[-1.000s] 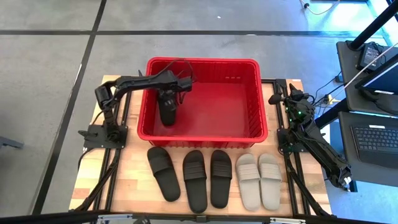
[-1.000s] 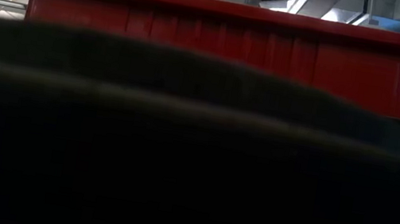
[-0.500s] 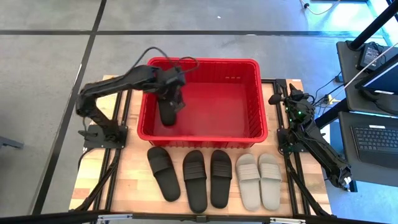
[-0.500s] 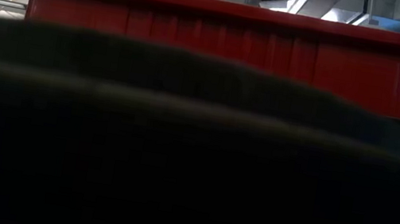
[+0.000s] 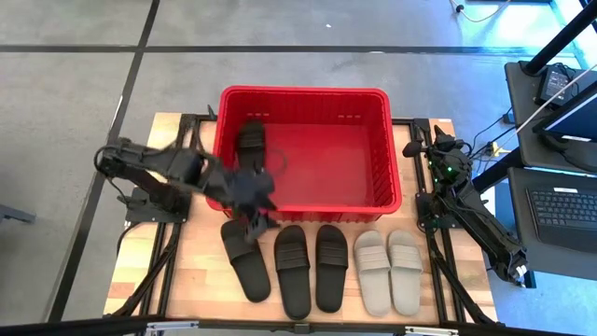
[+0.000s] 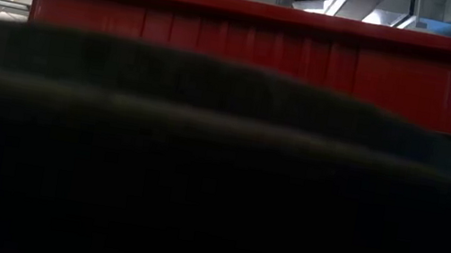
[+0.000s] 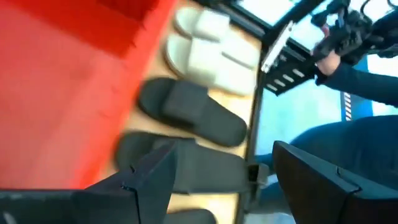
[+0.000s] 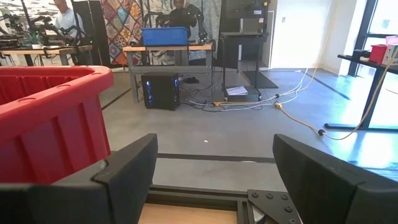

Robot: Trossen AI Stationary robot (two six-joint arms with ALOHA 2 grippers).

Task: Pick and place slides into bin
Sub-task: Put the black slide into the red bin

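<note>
Left tool [image 5: 250, 221] now over slides [image 5: 245, 259]

I see the wooden counter [image 5: 201, 271] carrying the red bin [image 5: 392, 191], three black slides [image 5: 291, 266] and two beige slides [image 5: 390, 271].

Wooden table [image 5: 201, 271]; laptop [image 5: 567, 207] beside; 2 people [image 8: 177, 11] beyond.

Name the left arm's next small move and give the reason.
Probably lower the open left gripper onto the leftmost black slide and close on it. One black slide already lies in the red bin; five are on the table, and the gripper hangs high above the bin's near rim. The right gripper waits open by the bin's right side.
</note>
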